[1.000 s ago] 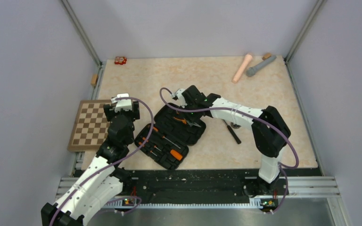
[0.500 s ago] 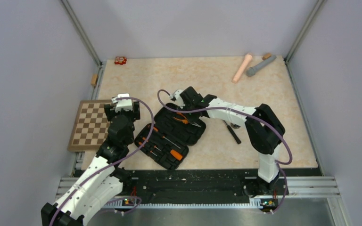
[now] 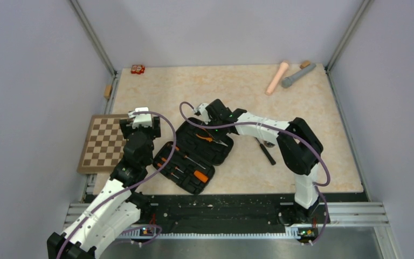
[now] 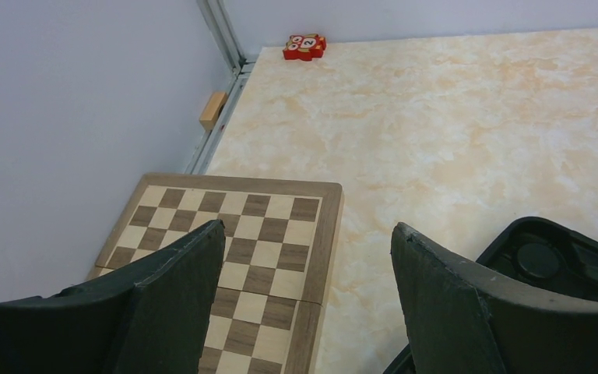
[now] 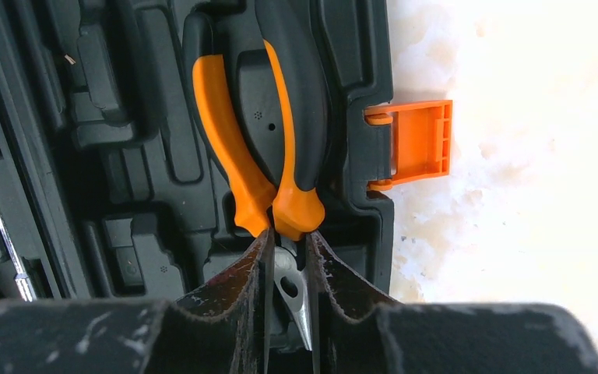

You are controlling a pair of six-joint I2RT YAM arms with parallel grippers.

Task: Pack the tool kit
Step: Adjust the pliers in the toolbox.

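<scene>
my right gripper is closed narrow on the metal nose of the pliers, whose orange-and-black handles lie over a moulded slot of the open case, near the orange latch. my left gripper stands wide and holds nothing, above the chessboard edge (the case corner is just beside it). i cannot tell if the handles are fully down. if i let go too early, the pliers may sit proud and stop the case from shutting; pushing hard may slide the case, as nothing holds it.

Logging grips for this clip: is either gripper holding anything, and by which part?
Right gripper pinches the pliers by their metal nose; left gripper holds nothing.
</scene>
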